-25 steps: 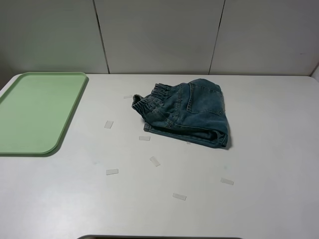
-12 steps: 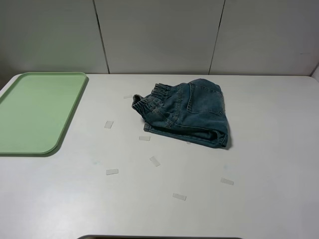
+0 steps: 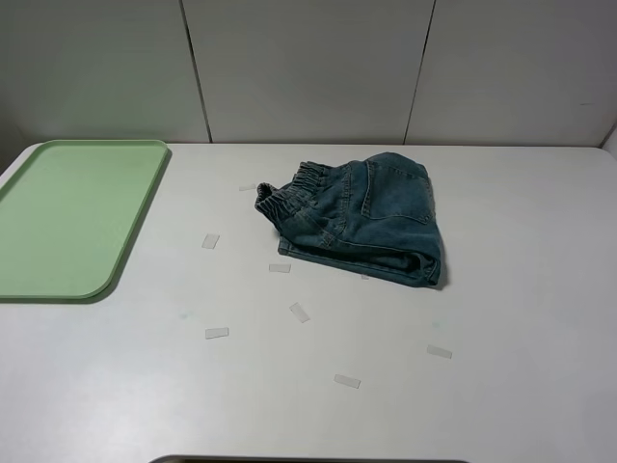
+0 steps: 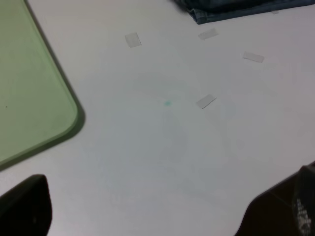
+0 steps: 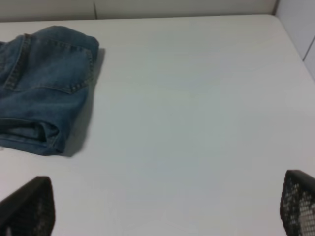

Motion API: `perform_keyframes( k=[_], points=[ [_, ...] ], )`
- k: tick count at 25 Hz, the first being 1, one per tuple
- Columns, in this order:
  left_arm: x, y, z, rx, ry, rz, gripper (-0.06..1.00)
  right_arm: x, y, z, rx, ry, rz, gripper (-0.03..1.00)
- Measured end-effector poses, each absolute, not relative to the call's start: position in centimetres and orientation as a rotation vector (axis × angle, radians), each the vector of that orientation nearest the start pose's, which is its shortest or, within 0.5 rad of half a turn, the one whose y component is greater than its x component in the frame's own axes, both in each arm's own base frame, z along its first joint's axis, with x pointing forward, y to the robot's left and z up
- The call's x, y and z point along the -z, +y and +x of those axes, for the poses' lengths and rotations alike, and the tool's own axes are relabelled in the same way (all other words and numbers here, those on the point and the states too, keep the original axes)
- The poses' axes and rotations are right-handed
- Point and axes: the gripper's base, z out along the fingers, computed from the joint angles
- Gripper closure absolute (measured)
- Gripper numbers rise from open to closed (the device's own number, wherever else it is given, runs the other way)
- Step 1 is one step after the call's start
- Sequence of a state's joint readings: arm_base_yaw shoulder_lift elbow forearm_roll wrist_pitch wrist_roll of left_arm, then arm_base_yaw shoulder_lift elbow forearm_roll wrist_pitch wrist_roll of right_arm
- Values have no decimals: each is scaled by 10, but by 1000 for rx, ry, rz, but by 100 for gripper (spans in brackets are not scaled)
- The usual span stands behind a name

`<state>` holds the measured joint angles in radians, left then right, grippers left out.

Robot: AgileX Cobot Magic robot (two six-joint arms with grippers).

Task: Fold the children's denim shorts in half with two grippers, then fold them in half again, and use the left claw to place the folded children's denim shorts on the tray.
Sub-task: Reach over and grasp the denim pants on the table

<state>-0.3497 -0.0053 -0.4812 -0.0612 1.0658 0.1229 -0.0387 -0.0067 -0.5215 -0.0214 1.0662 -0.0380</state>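
Looking from up high: one pair of shorts [image 3: 359,220] just past the middle of the table [image 3: 521,289] toward 1 o'clock, long axis roughly 10-to-4; one tray [image 3: 58,222] at 9 o'clock, well apart; about seven tape scraps [image 3: 300,312]; no arms showing. Left wrist: left gripper [image 4: 152,211] gaping wide, empty; shorts far off. Right wrist: right gripper [image 5: 162,206] also wide and empty; shorts nearer, so I'd guess that arm's closer.
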Motion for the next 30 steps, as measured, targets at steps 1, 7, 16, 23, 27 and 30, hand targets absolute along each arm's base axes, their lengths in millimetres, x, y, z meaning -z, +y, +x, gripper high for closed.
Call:
perform_keyframes(
  k=[1, 7, 16, 23, 27, 30],
  points=[
    [-272, -3, -5, 213, 2010, 487, -3, -283, -2, -9, 79, 2021, 5, 27],
    [-272, -3, -5, 213, 2010, 487, -3, -282, -6, -8, 105, 2020, 63, 27],
    [-272, -3, -5, 213, 2010, 487, -3, -279, -10, -4, 153, 1997, 74, 27],
    [-272, -3, -5, 215, 2010, 487, -3, -279, -9, -4, 150, 1997, 74, 27],
    [-272, -3, -5, 215, 2010, 487, -3, -279, -9, -4, 150, 1997, 74, 27],
    [-272, -3, -5, 215, 2010, 487, -3, -279, -9, -4, 150, 1997, 74, 27]
  ],
)
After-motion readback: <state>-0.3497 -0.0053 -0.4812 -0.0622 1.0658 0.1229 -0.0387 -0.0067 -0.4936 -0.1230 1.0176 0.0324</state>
